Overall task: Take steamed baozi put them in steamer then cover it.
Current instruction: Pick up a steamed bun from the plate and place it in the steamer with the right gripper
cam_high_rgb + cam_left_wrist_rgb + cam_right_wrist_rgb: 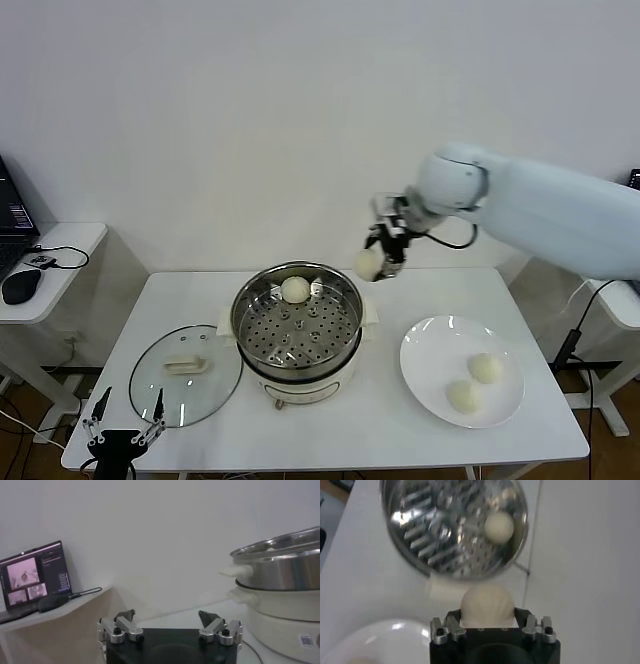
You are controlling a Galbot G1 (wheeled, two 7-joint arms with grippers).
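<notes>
Right end effector (385,252): I grip a small round cream-white bun (369,263), beside the steamer.
Left end effector (125,415): open, parked low.
Advice: I should centre over the shiny round steel steamer (297,322), clear of the seated bun (295,290), and lower before releasing.

Right pincer (381,258) clamped (left (124,418) agape)

The lower part of the held baozi (486,604) is hidden by the right gripper (487,625). The plate (375,642) is cut off by the right wrist view's edge, as is the steamer (280,575) in the left wrist view.
</notes>
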